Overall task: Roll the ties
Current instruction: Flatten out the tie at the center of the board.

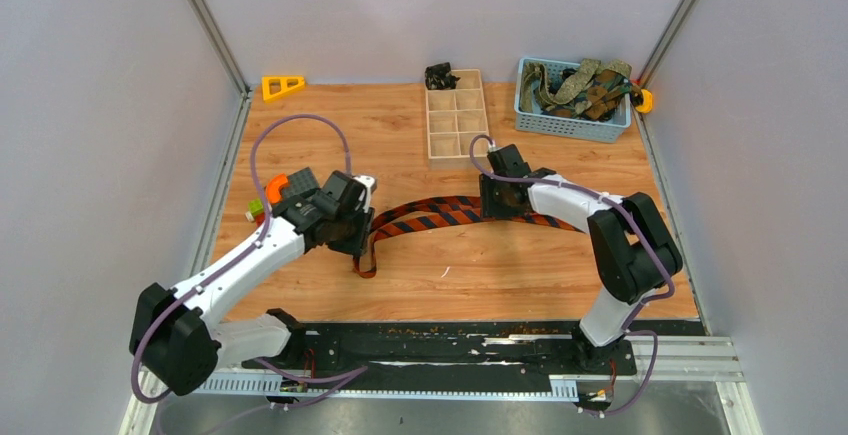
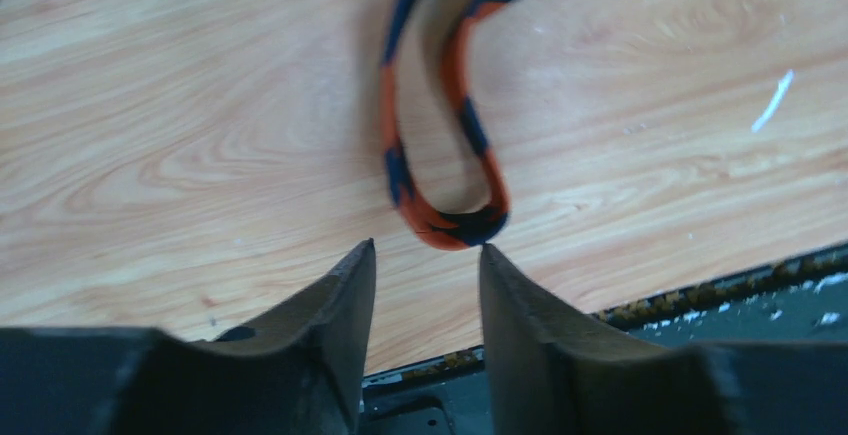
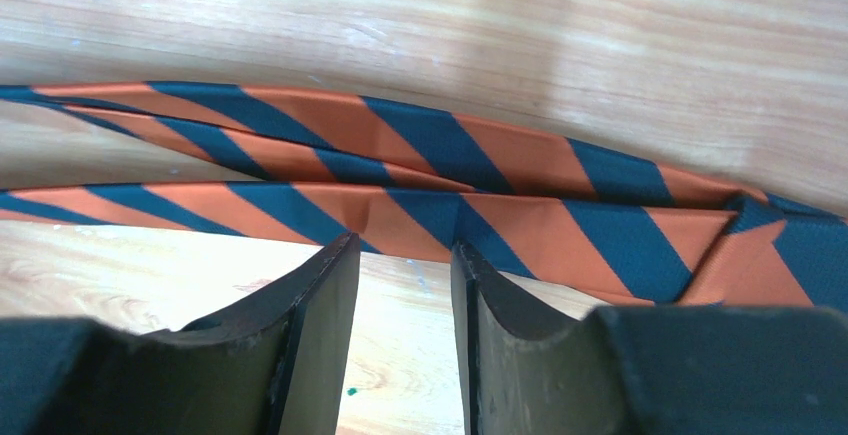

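Observation:
An orange and navy striped tie (image 1: 437, 214) lies folded double across the middle of the wooden table, from its looped fold (image 1: 364, 267) on the left to under the right arm. In the left wrist view the fold (image 2: 450, 220) stands on edge just beyond my open, empty left gripper (image 2: 427, 247). My right gripper (image 3: 403, 245) is open and empty, its tips at the near edge of the two stacked tie layers (image 3: 520, 215). In the top view the left gripper (image 1: 352, 240) is over the fold and the right gripper (image 1: 495, 205) is over the tie's middle.
A blue basket (image 1: 573, 123) at the back right holds several olive and brown ties (image 1: 583, 85). A compartmented wooden tray (image 1: 456, 125) stands at back centre with a dark rolled item (image 1: 440, 76) in its back-left compartment. A yellow triangle (image 1: 282, 86) lies back left. The table's front edge (image 2: 700, 290) is close.

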`<action>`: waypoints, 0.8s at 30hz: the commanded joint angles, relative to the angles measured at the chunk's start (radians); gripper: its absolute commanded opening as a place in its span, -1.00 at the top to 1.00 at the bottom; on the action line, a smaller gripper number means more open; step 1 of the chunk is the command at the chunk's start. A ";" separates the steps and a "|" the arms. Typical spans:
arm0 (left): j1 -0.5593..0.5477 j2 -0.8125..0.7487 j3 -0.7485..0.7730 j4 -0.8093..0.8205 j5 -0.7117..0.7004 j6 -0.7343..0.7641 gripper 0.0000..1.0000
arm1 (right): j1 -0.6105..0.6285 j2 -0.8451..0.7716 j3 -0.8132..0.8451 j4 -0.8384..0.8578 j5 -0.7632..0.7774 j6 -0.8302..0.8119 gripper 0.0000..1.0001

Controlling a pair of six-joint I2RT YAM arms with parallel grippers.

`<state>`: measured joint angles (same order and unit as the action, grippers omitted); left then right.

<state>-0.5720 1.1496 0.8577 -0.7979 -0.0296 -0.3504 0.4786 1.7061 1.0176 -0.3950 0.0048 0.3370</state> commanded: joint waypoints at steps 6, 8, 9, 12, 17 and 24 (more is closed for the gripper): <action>0.061 -0.068 0.018 0.131 0.095 -0.019 -0.04 | 0.115 0.015 0.131 0.015 -0.142 -0.064 0.21; 0.061 -0.022 0.020 0.166 0.117 -0.022 0.00 | 0.137 0.039 0.161 0.024 -0.173 -0.056 0.21; 0.061 0.010 0.020 0.182 0.120 -0.020 0.02 | 0.149 0.053 0.182 0.021 -0.184 -0.056 0.21; 0.061 0.074 0.018 0.241 0.113 -0.010 0.03 | 0.183 0.098 0.248 0.020 -0.199 -0.057 0.21; 0.061 0.208 0.063 0.312 0.127 -0.002 0.04 | 0.203 0.190 0.353 0.021 -0.231 -0.051 0.22; 0.072 0.390 0.180 0.324 0.120 0.041 0.09 | 0.201 0.343 0.517 -0.057 -0.212 -0.063 0.24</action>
<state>-0.5087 1.4849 0.9569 -0.5259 0.0818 -0.3496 0.6823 1.9942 1.4414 -0.4122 -0.2081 0.2924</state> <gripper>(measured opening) 0.463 0.385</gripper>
